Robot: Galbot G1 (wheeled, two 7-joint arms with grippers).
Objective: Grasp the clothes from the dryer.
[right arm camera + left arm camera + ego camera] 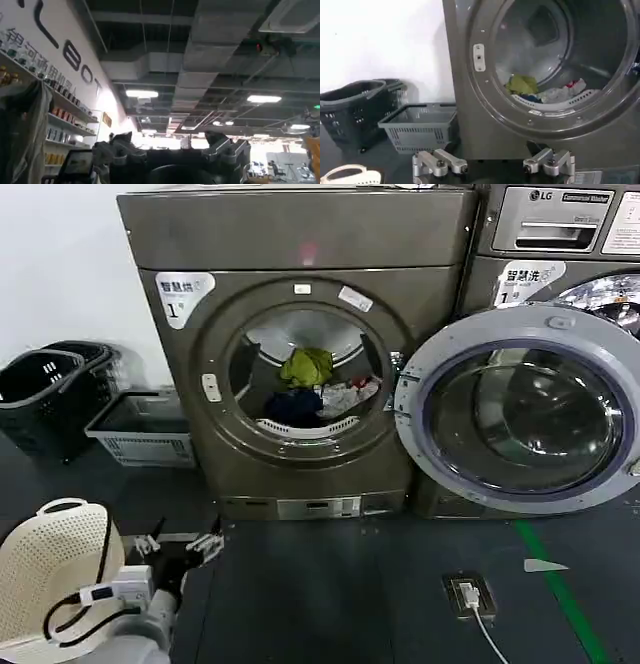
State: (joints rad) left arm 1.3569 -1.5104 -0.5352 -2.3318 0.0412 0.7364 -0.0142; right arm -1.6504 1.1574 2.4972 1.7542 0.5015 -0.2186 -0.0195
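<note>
1. Left tool [178,546] is seen low on the floor in front of the dryer [300,354], toward its left lower corner and well apart from the porthole; its fingers [440,163] are spread wide with nothing between them.
2. Right tool [170,150] is pointed up at the ceiling, away from the dryer; its fingers are parted and nothing is held.
3. The clothes [315,389] are heaped on the drum floor just inside the porthole: a yellow-green garment on top, a dark one below it, a white one with red marks beside.
4. The glass door [520,409] is swung fully open to the right of the dryer, so the porthole is unobstructed.
5. The step in hand is judged to be the approach. The left tool should be raised to porthole level, kept released, passed clear of the rim, and lowered onto the top of the heap before being closed.
6. The rear of the heap and the depth of the drum are shadowed. How the garments are tangled cannot be determined.
</note>
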